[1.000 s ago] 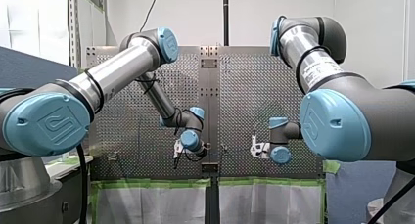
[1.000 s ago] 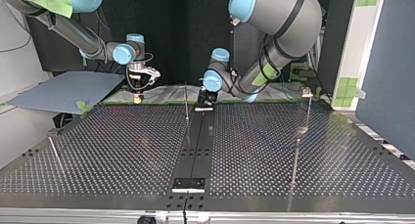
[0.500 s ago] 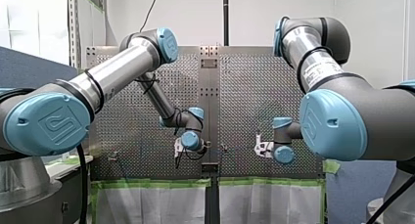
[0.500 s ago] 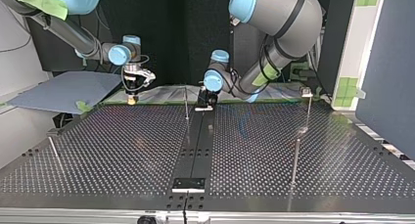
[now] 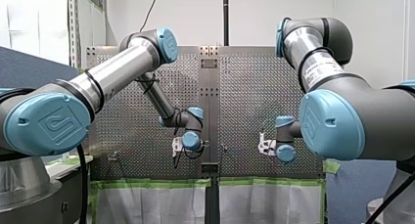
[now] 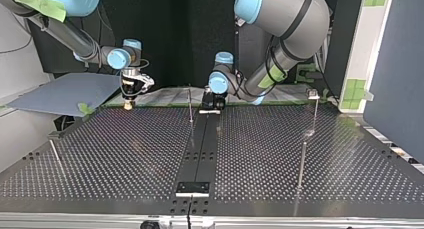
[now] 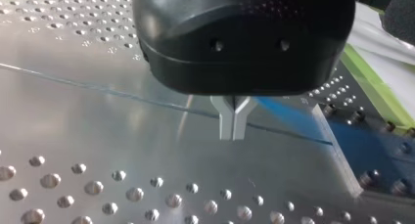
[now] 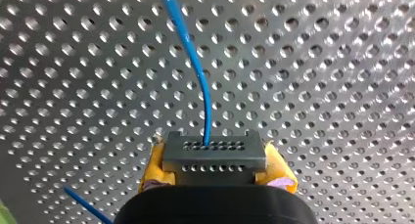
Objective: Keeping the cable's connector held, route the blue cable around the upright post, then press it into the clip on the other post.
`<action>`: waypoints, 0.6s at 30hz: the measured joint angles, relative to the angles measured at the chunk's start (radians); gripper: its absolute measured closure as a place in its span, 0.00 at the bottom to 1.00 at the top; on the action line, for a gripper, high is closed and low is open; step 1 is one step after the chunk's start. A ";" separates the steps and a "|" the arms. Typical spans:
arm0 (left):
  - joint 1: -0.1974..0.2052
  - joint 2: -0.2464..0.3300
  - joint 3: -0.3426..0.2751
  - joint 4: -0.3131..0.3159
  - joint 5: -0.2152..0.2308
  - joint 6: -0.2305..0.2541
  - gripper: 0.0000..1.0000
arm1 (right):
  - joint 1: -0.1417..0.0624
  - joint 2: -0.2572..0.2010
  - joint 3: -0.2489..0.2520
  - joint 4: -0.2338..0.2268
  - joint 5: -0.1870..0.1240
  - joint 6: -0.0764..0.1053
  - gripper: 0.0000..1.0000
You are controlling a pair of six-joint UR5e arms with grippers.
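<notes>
Perforated metal surface point(image 6: 125, 154), reflective, with several thin uprights; the centre post point(image 6: 190, 105) is taken as reference. In the top view a taller post point(image 6: 316, 116) stands well to the right of the centre post; the small fitting at its top is presumably the clip. Left tool point(image 6: 210, 107) sits low just to the right of the centre post in that view. Its metal fingers point(image 7: 225, 121) are closed together, and a thin blue line runs up to them from both sides; I cannot tell whether it is pinched. Right tool point(image 6: 128, 104) is well to the left of the centre post, its yellow pads point(image 8: 152, 171) clamped on the grey connector point(image 8: 214, 154). The blue cable point(image 8: 198, 82) leaves the connector face and bends away over the surface. Judgement: the cable is light, thin and limp with a slight set, and its jacket is likely slick. The connector is rigid, so hold it by its flat sides. Avoid pulling hard at the cable exit.
</notes>
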 joint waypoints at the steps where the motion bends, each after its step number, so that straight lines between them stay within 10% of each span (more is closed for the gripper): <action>1: 0.000 0.000 0.000 -0.001 -0.003 0.000 1.00 | -0.002 0.001 -0.004 0.000 0.003 -0.001 1.00; 18: 0.008 0.000 0.002 0.012 0.060 -0.040 1.00 | -0.015 0.018 -0.069 0.030 0.019 0.003 1.00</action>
